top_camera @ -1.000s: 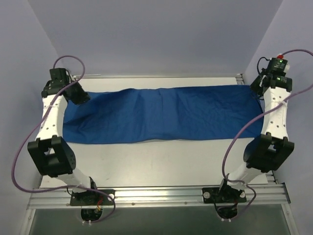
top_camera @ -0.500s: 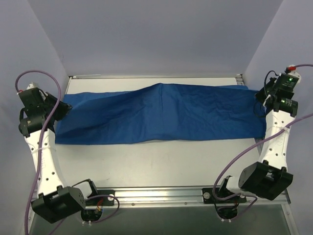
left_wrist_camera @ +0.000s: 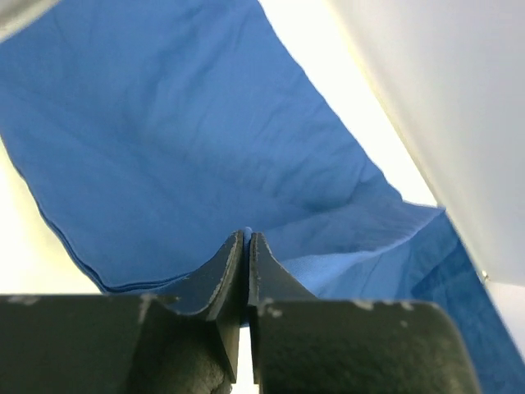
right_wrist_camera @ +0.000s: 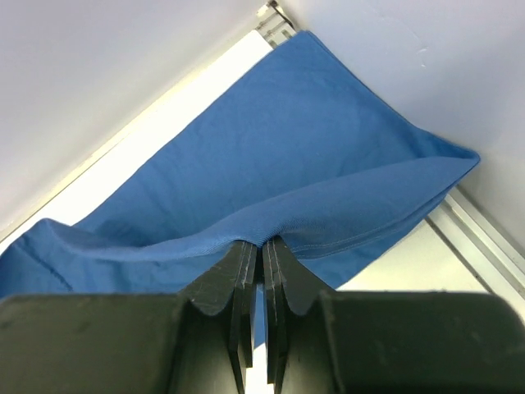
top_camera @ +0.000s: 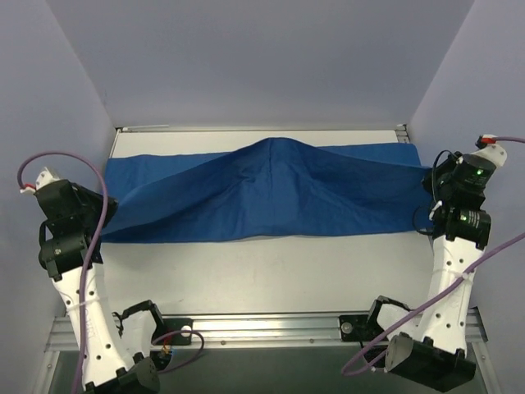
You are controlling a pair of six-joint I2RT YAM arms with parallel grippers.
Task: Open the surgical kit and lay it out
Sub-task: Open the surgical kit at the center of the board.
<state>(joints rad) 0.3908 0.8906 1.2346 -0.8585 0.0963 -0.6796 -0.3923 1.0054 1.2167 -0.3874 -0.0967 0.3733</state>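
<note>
The royal-blue cloth wrap [top_camera: 271, 193] stretches across the table from left to right, held taut and raised in a peak at its middle. My left gripper [top_camera: 105, 207] is shut on the cloth's left end; in the left wrist view the jaws [left_wrist_camera: 247, 240] pinch a fold of the cloth [left_wrist_camera: 164, 148]. My right gripper [top_camera: 428, 203] is shut on the cloth's right end; in the right wrist view the jaws [right_wrist_camera: 262, 246] pinch its folded edge [right_wrist_camera: 271, 156].
The white tabletop [top_camera: 271, 271] shows bare in front of the cloth. Pale walls stand close on the left, back and right. A metal rail [top_camera: 262, 127] runs along the table's far edge. Both arm bases sit at the near edge.
Both grippers have pulled outward and toward the near edge with the cloth ends. The cloth has gone from lying flat to being lifted, with a peak risen at its middle.
</note>
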